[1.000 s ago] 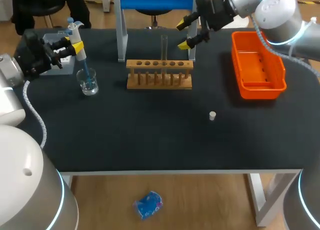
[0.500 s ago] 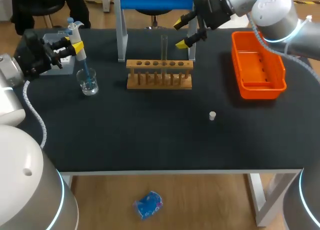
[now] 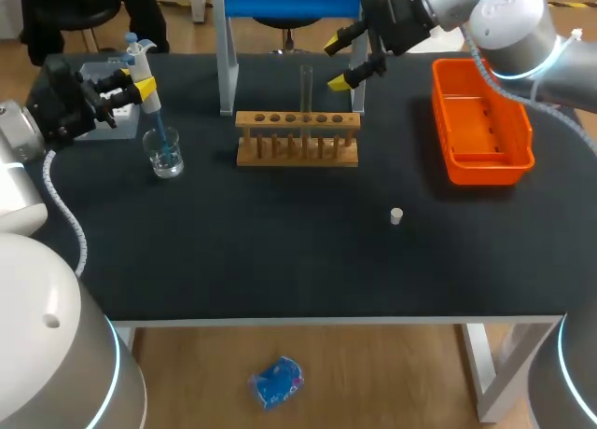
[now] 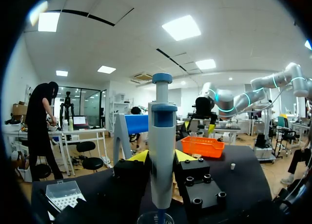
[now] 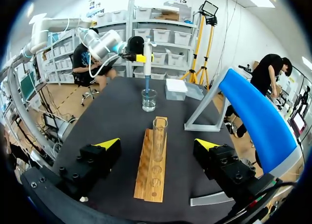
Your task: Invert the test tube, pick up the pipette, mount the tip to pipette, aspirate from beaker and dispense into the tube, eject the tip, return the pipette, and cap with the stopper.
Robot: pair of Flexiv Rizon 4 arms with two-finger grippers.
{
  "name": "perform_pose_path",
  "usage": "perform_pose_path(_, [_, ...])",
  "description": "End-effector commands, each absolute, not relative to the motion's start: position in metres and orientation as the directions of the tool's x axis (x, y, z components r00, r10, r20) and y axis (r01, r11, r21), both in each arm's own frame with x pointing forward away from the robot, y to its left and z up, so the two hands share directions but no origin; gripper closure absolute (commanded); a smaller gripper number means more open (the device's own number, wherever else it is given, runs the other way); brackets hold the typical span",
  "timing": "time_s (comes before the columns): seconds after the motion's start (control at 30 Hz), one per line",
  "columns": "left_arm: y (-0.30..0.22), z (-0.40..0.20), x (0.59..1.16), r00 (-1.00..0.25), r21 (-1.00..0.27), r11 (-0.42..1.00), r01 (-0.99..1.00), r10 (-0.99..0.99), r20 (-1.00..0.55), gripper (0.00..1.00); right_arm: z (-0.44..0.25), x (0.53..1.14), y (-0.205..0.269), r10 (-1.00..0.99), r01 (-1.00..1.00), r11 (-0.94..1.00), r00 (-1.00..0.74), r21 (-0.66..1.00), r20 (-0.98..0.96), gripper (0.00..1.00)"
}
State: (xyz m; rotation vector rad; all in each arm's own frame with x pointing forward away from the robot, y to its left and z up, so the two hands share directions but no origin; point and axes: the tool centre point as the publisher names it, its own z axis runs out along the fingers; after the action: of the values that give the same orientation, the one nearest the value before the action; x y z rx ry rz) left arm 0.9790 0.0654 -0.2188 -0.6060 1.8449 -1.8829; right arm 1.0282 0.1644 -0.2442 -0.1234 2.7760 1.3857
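Pipette [image 3: 143, 65] position: upright, pinched at its body between the two yellow fingertips of the left hand [image 3: 147, 88], over the far left part of the surface [image 3: 280, 252]. The blue lower shaft of the pipette reaches down into the glass beaker [image 3: 166, 156], which stands on the surface directly below the left hand. In the left wrist view, the pipette plunger rises above the fingers and the beaker rim shows below them.

Tip box [image 3: 97, 73] position: just behind the left hand, near the far left edge.

Wooden rack [image 3: 297, 138] position: middle of the surface, towards the far side. One glass test tube [image 3: 306, 89] stands upright in one of its holes.

Right hand [image 3: 340, 65] position: raised behind the rack and slightly to the right of the test tube. Its fingers are spread wide and touch nothing. In the right wrist view, the test tube stands ahead of the spread fingers, apart from both.

White stopper [image 3: 396, 215] position: alone on the surface, in front of the rack and to its right, well apart from both hands.

Orange bin [image 3: 446, 112] position: right side of the surface, beside the rack.
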Motion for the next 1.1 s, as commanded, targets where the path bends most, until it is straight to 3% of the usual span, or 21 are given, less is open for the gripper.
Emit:
perform_pose_path(0.03, [0.067,-0.218,0.979,-0.812,-1.0,-0.017,0.008,-0.584,0.003,1.0,-0.244,1.029,0.164,-0.056,-0.087,0.6,-0.996,0.795,-0.067,0.0])
perform_pose_path(1.1, [0.069,-0.18,0.978,-0.81,-0.997,0.028,0.075,-0.581,-0.078,1.0,-0.244,1.029,0.164,-0.056,-0.087,0.6,-0.996,0.795,-0.067,0.0])
